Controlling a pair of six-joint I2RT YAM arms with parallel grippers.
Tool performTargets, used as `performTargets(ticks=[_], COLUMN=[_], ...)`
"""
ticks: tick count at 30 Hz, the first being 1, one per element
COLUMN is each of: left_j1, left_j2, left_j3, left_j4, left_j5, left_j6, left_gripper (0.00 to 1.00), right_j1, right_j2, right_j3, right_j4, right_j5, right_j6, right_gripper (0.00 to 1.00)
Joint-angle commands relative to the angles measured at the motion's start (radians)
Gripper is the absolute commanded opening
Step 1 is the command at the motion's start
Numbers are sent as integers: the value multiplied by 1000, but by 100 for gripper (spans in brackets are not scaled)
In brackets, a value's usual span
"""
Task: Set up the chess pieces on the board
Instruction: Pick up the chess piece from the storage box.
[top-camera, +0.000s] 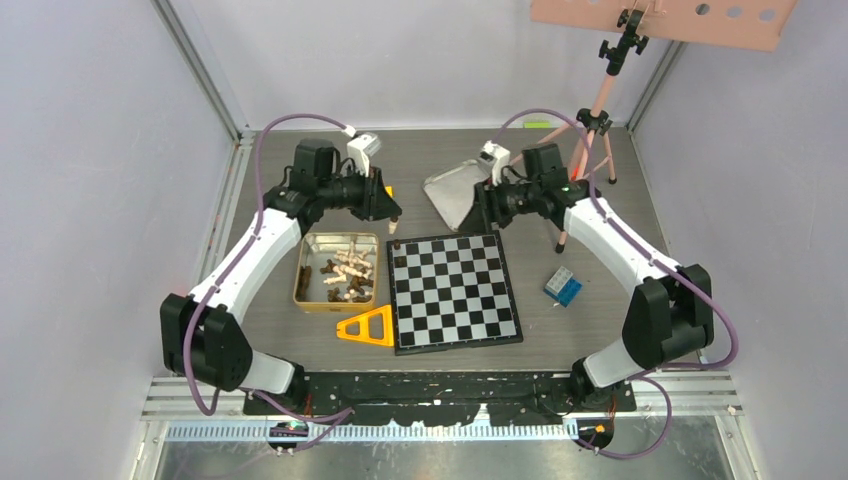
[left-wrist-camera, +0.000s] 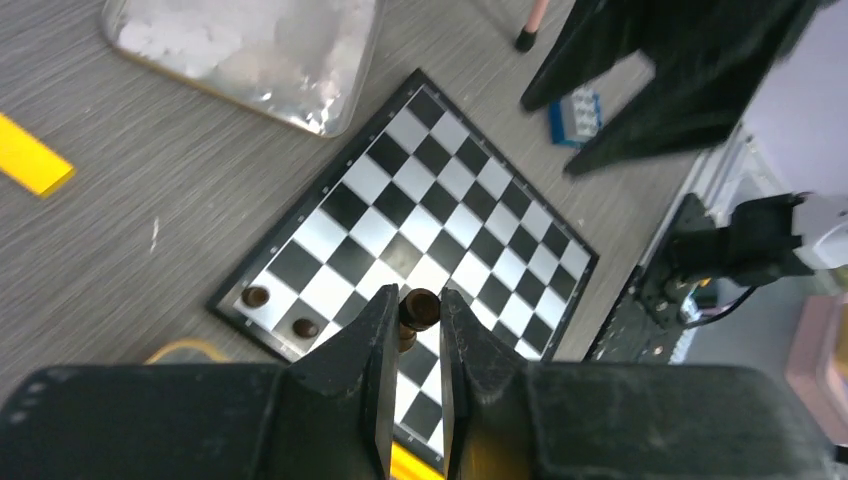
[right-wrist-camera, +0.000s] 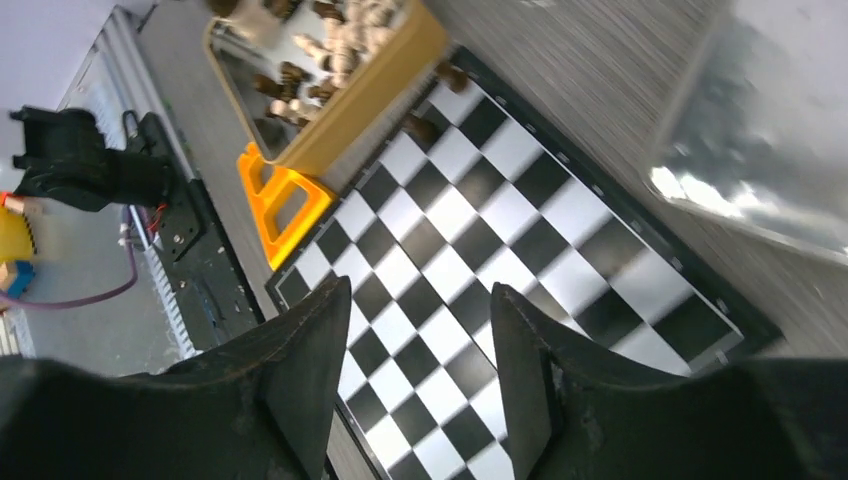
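The board (top-camera: 455, 290) lies flat in the middle of the table. Two dark chess pieces (left-wrist-camera: 256, 296) (left-wrist-camera: 305, 327) stand on squares at its far left corner, also seen in the right wrist view (right-wrist-camera: 420, 127). My left gripper (left-wrist-camera: 412, 300) is shut on a pale chess piece (left-wrist-camera: 420, 308), held above the board near that corner (top-camera: 394, 222). Many dark and pale chess pieces (top-camera: 345, 272) lie in the gold tin (top-camera: 303, 270) left of the board. My right gripper (right-wrist-camera: 418, 290) hangs open and empty over the board's far right part (top-camera: 490, 215).
A silver tin lid (top-camera: 455, 190) lies behind the board. A yellow triangular block (top-camera: 368, 328) sits at the board's near left. A blue block (top-camera: 563, 286) lies to the right. A pink tripod (top-camera: 590, 130) stands at the back right.
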Motion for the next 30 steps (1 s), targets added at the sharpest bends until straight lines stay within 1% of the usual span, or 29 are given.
performTargets(ticks=[1,5,8,11,15,23,27,30], left_j1=[2,20,65,106,134,224,254,278], left_j2=[28,17,1,-12,-29,-45,-50,-55], left_j3=[41,27,-2,-20,-29,-68,-84,-96], left_j4=[178,194,229,243,224,230,214,203], left_j5=[106,103,102,106,108,110,112,108], left_j6=[-206,-267,-340,-377,-383,-458,-462,-464], left_gripper=[0,0,0,0,0,0,0,0], right_j1=[126,204,245,284,306,344,354,370], right_j2=[-1,90,179,245,344,444,492,523], right_j3=[37,107,186,243,330,452,520,571], right_j4=[205,268,300,340,368,370,382,359], right_j5=[-11,14,8,13,7,-30,-60,-77], right_j6=[118,158,197,245,306,367,410,412], right_gripper=[62,65,65,66,65,63,60,59])
